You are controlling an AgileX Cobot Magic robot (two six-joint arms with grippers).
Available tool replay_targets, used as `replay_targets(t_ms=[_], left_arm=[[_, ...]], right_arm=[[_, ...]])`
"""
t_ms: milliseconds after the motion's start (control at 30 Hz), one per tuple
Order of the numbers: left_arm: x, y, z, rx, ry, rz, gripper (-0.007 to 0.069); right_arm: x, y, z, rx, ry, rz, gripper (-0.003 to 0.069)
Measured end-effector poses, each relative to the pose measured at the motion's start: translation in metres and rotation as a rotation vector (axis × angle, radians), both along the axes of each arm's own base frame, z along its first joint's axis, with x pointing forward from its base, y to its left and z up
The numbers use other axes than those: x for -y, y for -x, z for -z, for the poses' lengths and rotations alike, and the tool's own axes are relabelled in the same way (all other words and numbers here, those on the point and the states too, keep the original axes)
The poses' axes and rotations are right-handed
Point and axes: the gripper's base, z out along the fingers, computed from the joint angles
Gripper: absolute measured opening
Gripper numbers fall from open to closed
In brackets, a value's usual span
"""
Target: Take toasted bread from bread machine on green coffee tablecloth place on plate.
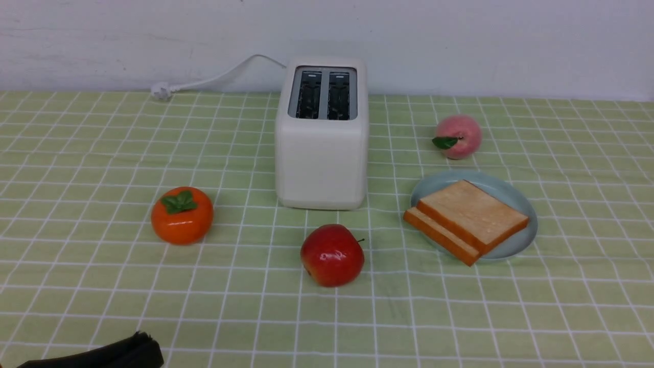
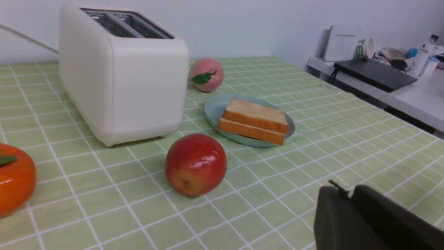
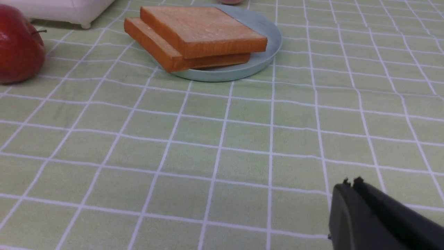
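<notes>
Two slices of toasted bread lie stacked on the plate, right of the bread machine; its slots look empty. Nearer right claw closed, empty; left claw near-closed, empty.

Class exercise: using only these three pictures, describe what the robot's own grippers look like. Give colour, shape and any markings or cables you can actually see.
Little shows. The left gripper is matte black: two flat, blunt-edged fingers lying close together, with a small frayed tuft at the tip. The right gripper is the same matte black, its two flat fingers ending in small notched tips. In the front view only a black sliver appears at the lower edge. No cables, markings or arm links are visible.
</notes>
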Motion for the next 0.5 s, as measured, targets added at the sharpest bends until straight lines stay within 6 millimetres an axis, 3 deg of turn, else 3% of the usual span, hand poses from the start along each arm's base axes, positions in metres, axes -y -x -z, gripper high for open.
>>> replay_targets(t_ms=[500], left_arm=[[-0.0001, -0.0001, 0.0, 0.0, 0.0, -0.001, 0.0068]], right_arm=[[0.0, 0.0001, -0.0001, -0.001, 0.0, 0.0, -0.0013]])
